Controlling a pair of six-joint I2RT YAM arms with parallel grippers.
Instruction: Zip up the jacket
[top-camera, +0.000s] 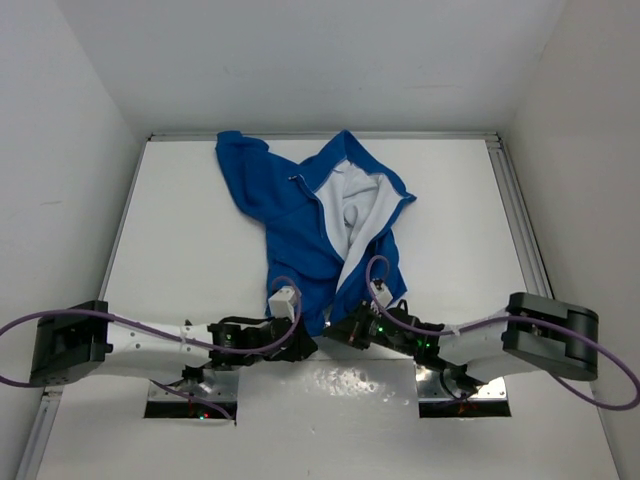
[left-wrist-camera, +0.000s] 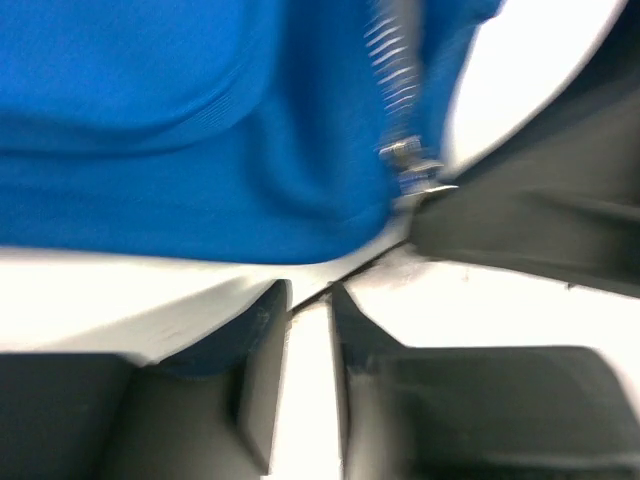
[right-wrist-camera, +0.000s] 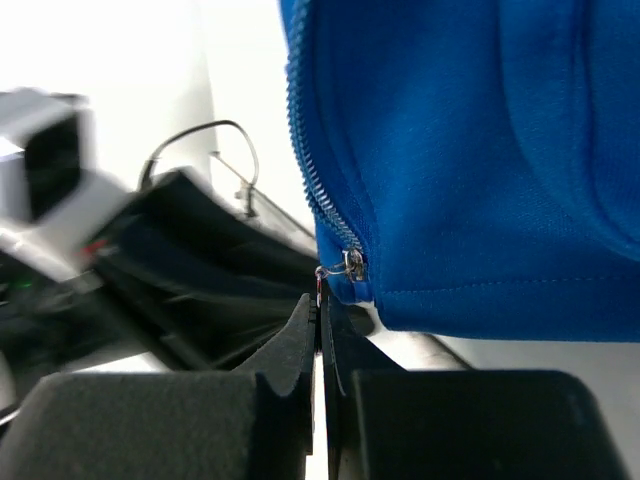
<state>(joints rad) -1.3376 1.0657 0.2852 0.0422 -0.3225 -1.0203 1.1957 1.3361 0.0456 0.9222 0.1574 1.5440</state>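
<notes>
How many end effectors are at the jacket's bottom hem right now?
2. The left end effector sits at the jacket hem, left of the zipper; the right end effector is beside it, closed at the zipper's lower end.

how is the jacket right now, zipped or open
Open. On the jacket, the front panels lie apart, white lining showing between, and the zipper slider sits at the hem.

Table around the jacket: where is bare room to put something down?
Bare table lies left of the jacket, up to the left rail, and right of it, up to the right rail. It is crowded at the near hem, where the left gripper and right gripper meet.
</notes>
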